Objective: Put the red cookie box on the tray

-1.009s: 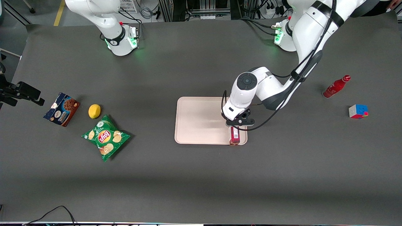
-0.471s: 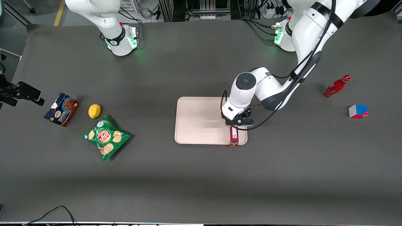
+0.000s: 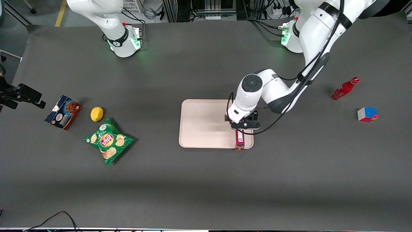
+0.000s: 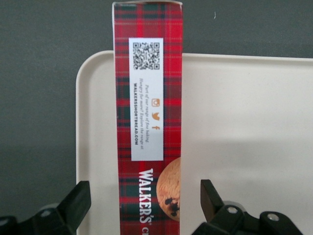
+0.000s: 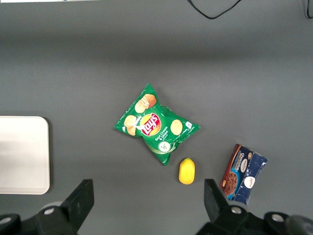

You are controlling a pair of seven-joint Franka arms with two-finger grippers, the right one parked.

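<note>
The red cookie box (image 3: 239, 140) (image 4: 146, 122), a long red tartan carton with a white label, lies flat on the pale pink tray (image 3: 206, 125) (image 4: 244, 122). It runs along the tray's short edge toward the working arm's end. The box's end nearest the front camera reaches slightly over the tray's rim. My left gripper (image 3: 240, 126) (image 4: 145, 196) hangs just above the box's other end and is open. Its black fingers (image 4: 78, 198) stand on either side of the carton, with a gap on each side. The hand hides that part of the box in the front view.
A red bottle (image 3: 344, 88) and a colour cube (image 3: 367, 114) sit toward the working arm's end. Toward the parked arm's end lie a green chips bag (image 3: 108, 140) (image 5: 156, 125), a lemon (image 3: 96, 114) (image 5: 187, 171) and a blue-and-brown cookie box (image 3: 63, 111) (image 5: 244, 174).
My left hand has stayed in place over the box. The box stays still on the tray.
</note>
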